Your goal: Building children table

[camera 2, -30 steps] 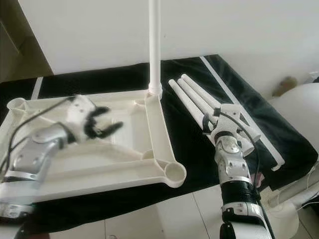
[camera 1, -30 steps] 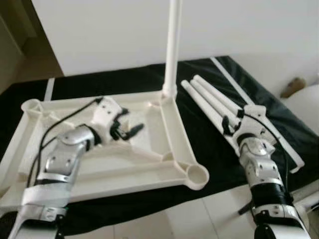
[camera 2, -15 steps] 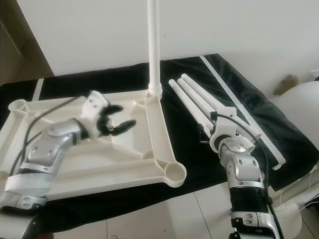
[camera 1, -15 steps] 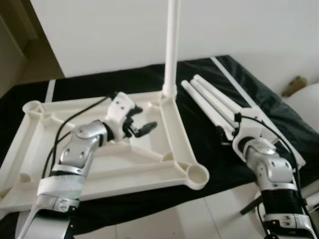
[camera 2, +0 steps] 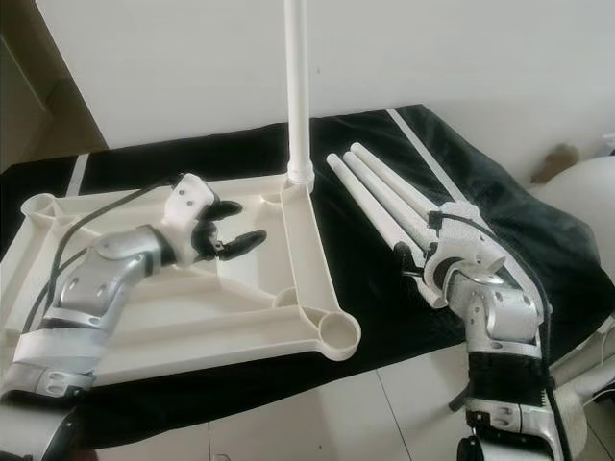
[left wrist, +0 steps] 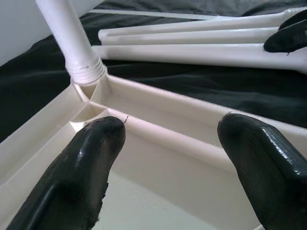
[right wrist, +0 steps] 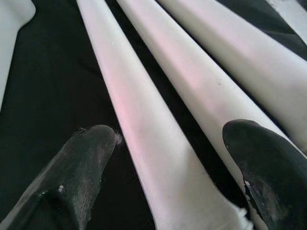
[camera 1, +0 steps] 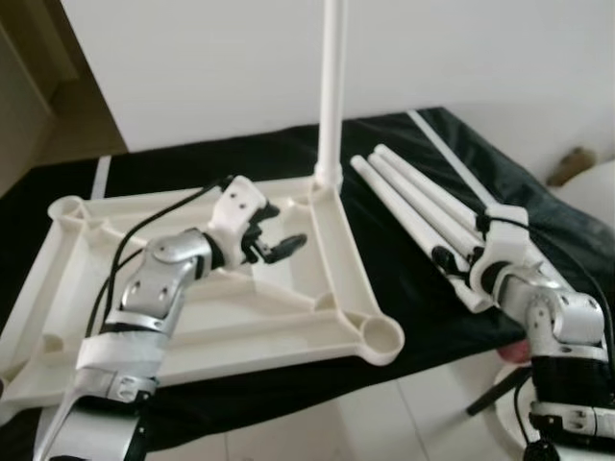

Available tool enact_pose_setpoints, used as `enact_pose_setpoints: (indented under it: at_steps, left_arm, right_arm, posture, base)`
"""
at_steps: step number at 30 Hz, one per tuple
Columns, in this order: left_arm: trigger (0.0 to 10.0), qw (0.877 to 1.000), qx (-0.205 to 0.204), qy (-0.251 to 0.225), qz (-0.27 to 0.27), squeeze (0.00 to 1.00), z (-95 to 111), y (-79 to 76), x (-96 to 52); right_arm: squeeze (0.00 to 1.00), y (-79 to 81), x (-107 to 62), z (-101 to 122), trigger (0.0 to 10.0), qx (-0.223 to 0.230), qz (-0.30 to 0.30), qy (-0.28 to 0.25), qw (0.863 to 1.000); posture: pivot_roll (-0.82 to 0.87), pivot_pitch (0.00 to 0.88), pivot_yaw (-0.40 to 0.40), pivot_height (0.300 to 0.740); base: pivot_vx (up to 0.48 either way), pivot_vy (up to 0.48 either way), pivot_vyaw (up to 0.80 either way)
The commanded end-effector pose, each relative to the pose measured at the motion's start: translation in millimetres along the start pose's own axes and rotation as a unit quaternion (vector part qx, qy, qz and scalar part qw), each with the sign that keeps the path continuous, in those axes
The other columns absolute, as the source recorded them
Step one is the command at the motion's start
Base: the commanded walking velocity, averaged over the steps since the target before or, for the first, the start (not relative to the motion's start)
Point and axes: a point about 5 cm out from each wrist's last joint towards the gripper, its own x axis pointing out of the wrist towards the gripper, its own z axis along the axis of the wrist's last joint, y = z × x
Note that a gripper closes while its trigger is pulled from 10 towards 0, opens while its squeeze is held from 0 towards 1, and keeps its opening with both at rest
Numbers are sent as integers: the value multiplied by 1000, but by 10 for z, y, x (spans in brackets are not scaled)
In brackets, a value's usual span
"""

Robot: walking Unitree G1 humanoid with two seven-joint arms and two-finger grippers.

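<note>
One white round plastic leg [camera 1: 332, 91] is stood in the upside-down white plastic tabletop [camera 1: 338, 252], one of three loose white legs [camera 2: 380, 197] is straddled by the wide-open right tool [right wrist: 165, 177], and nothing is held by the open left tool [camera 1: 274, 242].

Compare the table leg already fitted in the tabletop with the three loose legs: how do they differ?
The fitted leg stands upright in a corner socket of the upturned tabletop; the loose legs lie flat, side by side, on the black cloth. The right tool is open around one loose leg; nothing grips the fitted leg. All are white tubes.
</note>
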Motion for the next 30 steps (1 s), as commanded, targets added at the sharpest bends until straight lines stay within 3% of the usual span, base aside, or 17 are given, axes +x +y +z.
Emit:
enact_pose_setpoints:
  at_steps: [1, 8, 16, 22, 30]
  left_arm:
    - [10000, 1000, 6, 1, 1, 0, 14, -3, 25]
    - [10000, 1000, 6, -3, 0, 0, 44, -8, 31]
    - [10000, 1000, 8, -13, -3, 0, 92, -53, 36]
    - [10000, 1000, 0, -12, -3, 0, 85, -105, -15]
    - [10000, 1000, -11, -1, -1, 0, 34, -161, -69]
  right_arm:
    - [0, -5, 61, -25, 10000, -6, 17, 27, 999]
    - [0, 15, 203, -44, 10000, -29, 46, 57, 997]
    - [0, 169, 336, 77, 10000, -64, 93, 47, 993]
    - [0, 180, 374, 190, 10000, -78, 97, 29, 992]
    - [0, 140, 417, 140, 10000, -56, 113, 99, 987]
  posture:
    - [-100, 0, 60, 740]
    - [-91, 20, 51, 740]
    - [-52, 82, 23, 740]
    - [-32, 143, 12, 740]
    - [-27, 196, -1, 740]
  base:
    - [0, 0, 0]
    - [0, 0, 0]
    - [0, 0, 0]
    - [0, 0, 0]
    - [0, 0, 0]
